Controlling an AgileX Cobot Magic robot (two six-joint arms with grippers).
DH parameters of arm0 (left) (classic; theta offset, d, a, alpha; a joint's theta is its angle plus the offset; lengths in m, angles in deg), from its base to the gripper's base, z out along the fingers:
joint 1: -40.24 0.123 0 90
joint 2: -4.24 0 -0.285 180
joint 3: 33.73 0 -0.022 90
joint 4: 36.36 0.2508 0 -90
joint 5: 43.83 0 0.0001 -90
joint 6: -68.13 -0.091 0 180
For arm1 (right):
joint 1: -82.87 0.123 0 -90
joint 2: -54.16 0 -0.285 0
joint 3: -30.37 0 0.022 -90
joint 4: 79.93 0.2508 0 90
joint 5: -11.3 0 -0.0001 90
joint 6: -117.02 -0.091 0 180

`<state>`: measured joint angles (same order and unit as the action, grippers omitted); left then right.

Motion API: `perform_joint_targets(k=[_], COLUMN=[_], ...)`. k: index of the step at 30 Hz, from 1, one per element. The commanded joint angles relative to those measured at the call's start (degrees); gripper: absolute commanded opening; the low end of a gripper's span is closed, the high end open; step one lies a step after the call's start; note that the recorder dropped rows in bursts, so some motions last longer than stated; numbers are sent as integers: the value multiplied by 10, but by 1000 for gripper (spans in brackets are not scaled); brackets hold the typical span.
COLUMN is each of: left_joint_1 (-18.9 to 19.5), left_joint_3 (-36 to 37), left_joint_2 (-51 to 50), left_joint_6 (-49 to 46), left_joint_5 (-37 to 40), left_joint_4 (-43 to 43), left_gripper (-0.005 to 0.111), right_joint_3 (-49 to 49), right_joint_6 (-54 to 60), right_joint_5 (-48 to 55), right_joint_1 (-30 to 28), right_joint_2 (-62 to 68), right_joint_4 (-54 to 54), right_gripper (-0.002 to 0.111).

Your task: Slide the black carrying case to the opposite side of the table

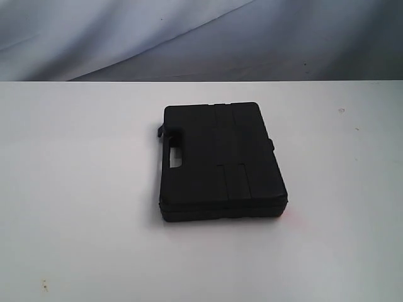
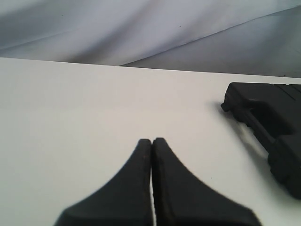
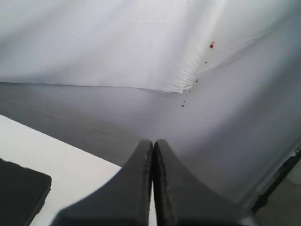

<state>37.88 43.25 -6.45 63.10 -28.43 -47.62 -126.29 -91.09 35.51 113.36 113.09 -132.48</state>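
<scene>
Exterior view: the black carrying case [image 1: 220,160] lies flat and closed near the middle of the white counter [image 1: 75,189]. Its handle cut-out [image 1: 175,157] is on the side toward the left of this view. This is the only view with the whole case in it. A few tiny dark specks [image 1: 44,284] dot the counter, and a faint pinkish patch [image 1: 296,220] sits just beside the case's near right corner. A wrinkled pale cloth [image 1: 189,38] hangs behind the far edge.

Left wrist view: the left end effector [image 2: 152,140] is closed, its 2 dark fingers pressed flat together with nothing between them. Only 1 end of the case [image 2: 273,117] shows, cut off by the picture edge. It lies ahead of the fingertips and off to 1 side, well apart from them. Plain white counter surface lies between them. The fingers do not touch the counter.

Right wrist view: the right end effector [image 3: 153,141] is likewise closed on nothing, fingers together. Its tips point past the counter's edge toward the cloth, which carries several small red spots [image 3: 211,45] seen in this view alone. Just 1 rounded corner of the case [image 3: 19,193] enters the picture, lying on the counter off to 1 side of the fingers and not touching them.
</scene>
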Motion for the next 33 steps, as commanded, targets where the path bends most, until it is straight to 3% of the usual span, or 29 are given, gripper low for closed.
perform_joint_targets(k=[1,6,14,27,33], left_joint_1=[1,1,1,1,1], left_joint_3=[2,2,2,2,2], left_joint_2=[1,1,1,1,1], left_joint_6=[1,1,1,1,1], left_joint_5=[-2,-2,-2,-2,-2], left_joint_4=[0,0,0,0,0], left_gripper=[0,0,0,0,0], right_joint_3=[33,95,253,396,455], right_joint_6=[155,230,497,447,452], right_joint_5=[3,-42,-234,-252,-242], right_joint_1=[-41,-102,-145,-145,-146], right_joint_2=[-62,-137,-256,-430,-449], right_joint_4=[130,248,416,465,492], right_gripper=[0,0,0,0,0])
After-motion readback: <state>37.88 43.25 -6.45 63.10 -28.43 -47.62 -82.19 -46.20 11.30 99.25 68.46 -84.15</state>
